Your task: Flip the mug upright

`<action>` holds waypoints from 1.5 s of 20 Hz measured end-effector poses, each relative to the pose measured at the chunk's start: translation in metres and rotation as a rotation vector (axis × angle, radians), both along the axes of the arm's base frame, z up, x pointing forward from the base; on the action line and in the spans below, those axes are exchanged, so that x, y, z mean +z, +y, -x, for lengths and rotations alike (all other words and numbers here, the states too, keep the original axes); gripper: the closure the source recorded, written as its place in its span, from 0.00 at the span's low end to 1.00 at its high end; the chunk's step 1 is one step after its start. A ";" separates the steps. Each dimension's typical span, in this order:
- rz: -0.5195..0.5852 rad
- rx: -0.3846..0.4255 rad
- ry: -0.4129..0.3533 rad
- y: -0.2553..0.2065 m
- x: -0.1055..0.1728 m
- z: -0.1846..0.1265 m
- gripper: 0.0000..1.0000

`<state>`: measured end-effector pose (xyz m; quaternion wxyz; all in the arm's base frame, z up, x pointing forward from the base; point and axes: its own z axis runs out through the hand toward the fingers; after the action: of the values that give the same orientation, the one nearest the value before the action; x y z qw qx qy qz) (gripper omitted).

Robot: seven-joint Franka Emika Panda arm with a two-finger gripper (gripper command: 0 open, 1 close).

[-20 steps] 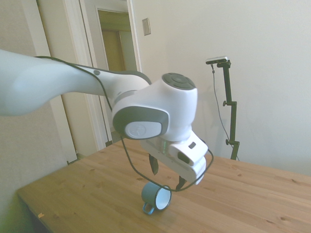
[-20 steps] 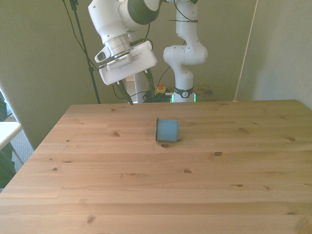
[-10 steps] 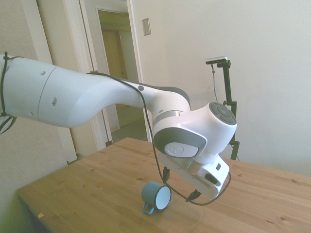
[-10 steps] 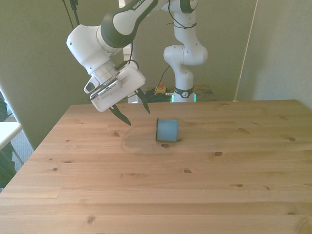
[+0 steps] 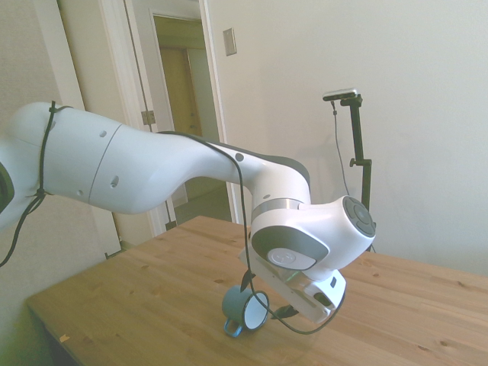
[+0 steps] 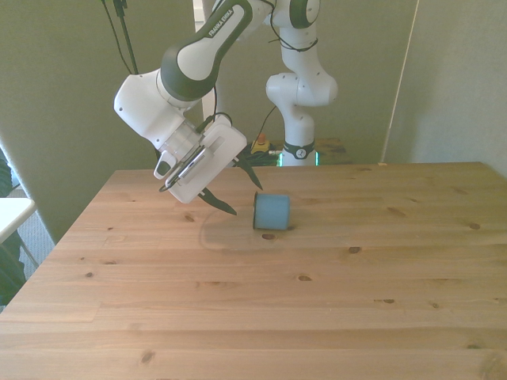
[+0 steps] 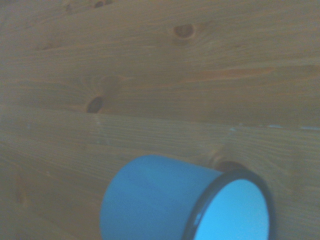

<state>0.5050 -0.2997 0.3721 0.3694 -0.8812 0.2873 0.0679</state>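
The blue enamel mug lies on its side on the wooden table, a little past the table's middle in the front view. There its blue base faces the camera's right and its dark-rimmed mouth faces the front view's left. The gripper hangs low at about the mug's ten o'clock in that view, its two dark fingers spread apart and empty, one tip near the rim, neither touching. The white arm slopes down from the far base, wrist tilted.

The side view shows the loop handle resting against the tabletop and the white inside of the mug. The wrist view shows the mug close up, rim and pale interior plain.
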 end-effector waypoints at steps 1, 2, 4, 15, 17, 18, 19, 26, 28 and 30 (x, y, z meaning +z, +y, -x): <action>-0.011 0.004 -0.003 0.002 -0.001 0.000 0.00; -0.022 0.005 -0.005 0.004 -0.002 0.000 0.00; -0.048 0.013 -0.002 0.008 -0.006 0.000 0.00; -0.165 0.060 0.016 0.035 -0.027 -0.021 0.00; -0.184 0.073 0.026 0.036 -0.026 -0.020 0.00; -0.192 0.076 0.029 0.035 -0.025 -0.018 0.00; -0.198 0.078 0.031 0.034 -0.023 -0.017 0.00; -0.199 0.065 0.029 0.024 -0.021 -0.012 1.00; -0.201 0.069 0.030 0.026 -0.021 -0.013 1.00; -0.207 0.076 0.033 0.027 -0.021 -0.013 1.00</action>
<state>0.5182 -0.2729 0.3515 0.4508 -0.8473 0.2513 0.1254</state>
